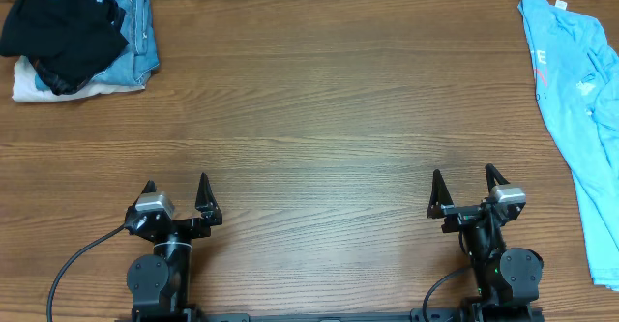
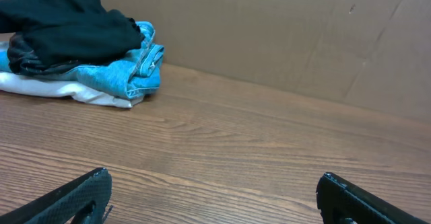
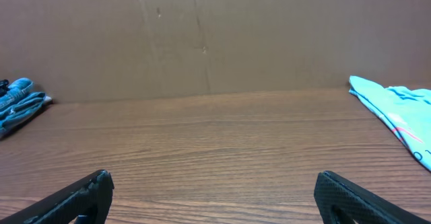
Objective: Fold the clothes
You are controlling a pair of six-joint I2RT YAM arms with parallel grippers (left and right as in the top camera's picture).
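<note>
A pile of clothes (image 1: 77,34) lies at the far left corner: a black garment on top, blue jeans and a white piece under it. It also shows in the left wrist view (image 2: 74,42). A light blue T-shirt (image 1: 580,109) lies spread along the right edge, and its corner shows in the right wrist view (image 3: 394,113). My left gripper (image 1: 176,194) is open and empty near the front edge, as the left wrist view (image 2: 212,183) shows. My right gripper (image 1: 464,187) is open and empty near the front right, also in its wrist view (image 3: 212,183).
The wooden table (image 1: 319,119) stretches between the pile and the T-shirt. A brown cardboard wall (image 3: 202,35) stands behind the table's far edge.
</note>
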